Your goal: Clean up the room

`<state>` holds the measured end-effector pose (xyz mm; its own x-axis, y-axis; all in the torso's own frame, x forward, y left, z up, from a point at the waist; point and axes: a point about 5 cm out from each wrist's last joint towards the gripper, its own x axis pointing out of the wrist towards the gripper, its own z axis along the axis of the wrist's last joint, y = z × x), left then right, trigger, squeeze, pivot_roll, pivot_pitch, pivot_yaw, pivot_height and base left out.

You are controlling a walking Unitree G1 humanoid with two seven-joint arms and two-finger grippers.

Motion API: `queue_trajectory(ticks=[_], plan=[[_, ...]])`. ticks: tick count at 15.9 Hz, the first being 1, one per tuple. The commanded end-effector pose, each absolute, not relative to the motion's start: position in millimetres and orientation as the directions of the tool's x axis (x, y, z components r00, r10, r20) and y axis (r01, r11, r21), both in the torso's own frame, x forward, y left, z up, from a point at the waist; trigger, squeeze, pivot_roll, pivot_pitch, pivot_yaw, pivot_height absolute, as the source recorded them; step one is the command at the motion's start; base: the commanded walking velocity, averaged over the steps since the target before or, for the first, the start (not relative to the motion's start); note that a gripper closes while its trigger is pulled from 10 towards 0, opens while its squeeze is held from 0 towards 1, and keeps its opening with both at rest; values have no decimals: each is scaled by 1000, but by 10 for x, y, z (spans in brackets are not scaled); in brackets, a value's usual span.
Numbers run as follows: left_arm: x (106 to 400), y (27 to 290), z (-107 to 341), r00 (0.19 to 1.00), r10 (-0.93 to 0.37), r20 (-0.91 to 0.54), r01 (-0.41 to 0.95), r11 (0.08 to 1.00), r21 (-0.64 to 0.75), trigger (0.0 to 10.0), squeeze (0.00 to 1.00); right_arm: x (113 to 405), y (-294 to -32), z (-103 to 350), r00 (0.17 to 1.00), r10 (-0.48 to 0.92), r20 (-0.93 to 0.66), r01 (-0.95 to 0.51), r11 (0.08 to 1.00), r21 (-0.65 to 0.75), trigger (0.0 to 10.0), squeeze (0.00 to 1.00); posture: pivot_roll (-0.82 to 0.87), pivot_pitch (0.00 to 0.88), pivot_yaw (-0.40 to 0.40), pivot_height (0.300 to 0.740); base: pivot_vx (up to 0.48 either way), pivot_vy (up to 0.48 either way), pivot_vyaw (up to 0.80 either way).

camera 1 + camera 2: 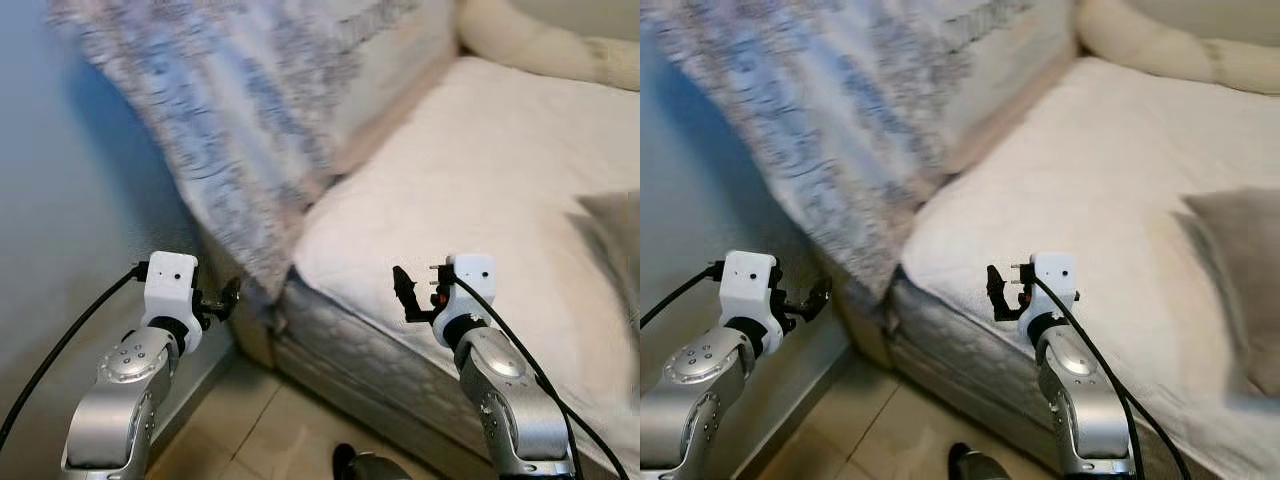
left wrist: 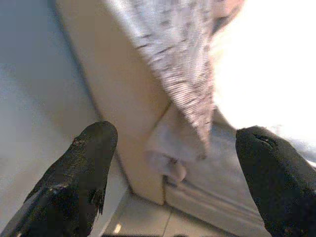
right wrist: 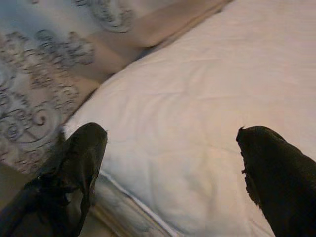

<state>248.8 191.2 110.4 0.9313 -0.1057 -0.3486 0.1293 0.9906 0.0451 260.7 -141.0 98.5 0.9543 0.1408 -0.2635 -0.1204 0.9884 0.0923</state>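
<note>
I am approaching the bed (image 1: 470, 180) — both grippers raised, fingers spread and empty. My left gripper (image 1: 222, 298) nears the patterned blanket (image 1: 250, 120) draped at the corner; next, probably grasp and straighten it.

left tool (image 2: 173, 163): raised forward, fingers spread | right tool (image 3: 173, 163): raised forward, fingers spread, holding nothing

A white bed (image 1: 480, 190) carries a patterned blanket (image 1: 250, 110) and a grey cushion (image 1: 1240, 270).
</note>
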Motion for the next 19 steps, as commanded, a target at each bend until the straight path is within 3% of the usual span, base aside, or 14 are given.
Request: queue_trajectory(ticks=[1, 13, 19], plan=[[2486, 1942, 1110, 932, -91, -352, 117, 992, 52, 10000, 0, 2627, -1405, 1037, 958, 138, -251, -115, 988, 105, 10000, 0, -77, 0, 18, 740, 0, 0, -800], [2514, 1867, 1123, 927, -123, -353, 162, 983, 84, 10000, 0, 2643, -1421, 1040, 958, 132, -253, -111, 989, 97, 10000, 0, -71, 0, 19, 740, 0, 0, -748], [2552, 1923, 1118, 945, -59, -321, 109, 984, 140, 10000, 0, 2647, -1436, 1043, 960, 113, -255, -99, 993, 64, 10000, 0, -74, 0, 19, 740, 0, 0, -800]])
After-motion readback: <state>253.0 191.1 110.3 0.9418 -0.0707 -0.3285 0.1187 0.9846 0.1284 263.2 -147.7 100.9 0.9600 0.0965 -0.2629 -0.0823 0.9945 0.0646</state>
